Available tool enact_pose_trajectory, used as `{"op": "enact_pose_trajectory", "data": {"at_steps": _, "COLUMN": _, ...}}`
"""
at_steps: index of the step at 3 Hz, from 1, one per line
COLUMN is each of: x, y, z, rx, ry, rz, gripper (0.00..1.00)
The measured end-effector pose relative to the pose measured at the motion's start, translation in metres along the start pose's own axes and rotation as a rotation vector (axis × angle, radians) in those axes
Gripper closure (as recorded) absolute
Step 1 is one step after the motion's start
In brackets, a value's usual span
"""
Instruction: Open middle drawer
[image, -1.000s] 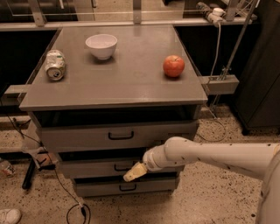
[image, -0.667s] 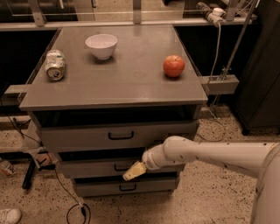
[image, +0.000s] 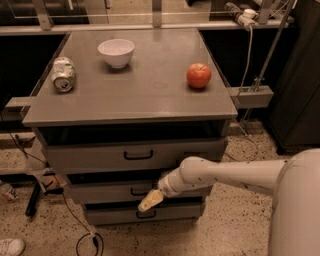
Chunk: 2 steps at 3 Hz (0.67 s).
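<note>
Opening so far: in the camera view, the middle drawer (image: 100, 193) sat under the desk's (image: 130, 102) front edge, between the taller top drawer (image: 90, 157) and the narrow bottom drawer (image: 170, 212). Its front looked about shut, so I judged the pull not yet made.
Jaws: at the tip of the white arm (image: 225, 174), low before the middle drawer's front, just right of and below its small black handle (image: 139, 191). They were apart; whether they touched the handle could not be told.
Left to do: catch the handle, then draw the drawer outward.
On top: a can (image: 63, 74) lay on its side by the left edge, a white bowl (image: 116, 52) toward the far edge, a red apple (image: 199, 75) toward the right edge.
Writing: the can's label was unreadable; none showed elsewhere.
</note>
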<state>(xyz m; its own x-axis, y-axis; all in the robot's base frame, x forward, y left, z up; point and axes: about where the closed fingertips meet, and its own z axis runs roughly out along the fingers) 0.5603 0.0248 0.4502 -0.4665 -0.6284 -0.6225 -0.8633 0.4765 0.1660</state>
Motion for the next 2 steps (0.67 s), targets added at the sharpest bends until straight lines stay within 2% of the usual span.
{"op": "enact_pose_trajectory", "data": {"at_steps": 1, "x": 0.006, "y": 0.009, "z": 0.007, "rx": -0.027, "ry": 0.023, "rz": -0.006, "gripper": 0.0}}
{"op": "enact_pose_trajectory", "data": {"at_steps": 2, "x": 0.019, "y": 0.028, "z": 0.007, "rx": -0.052, "ry": 0.089, "rz": -0.01, "gripper": 0.0}}
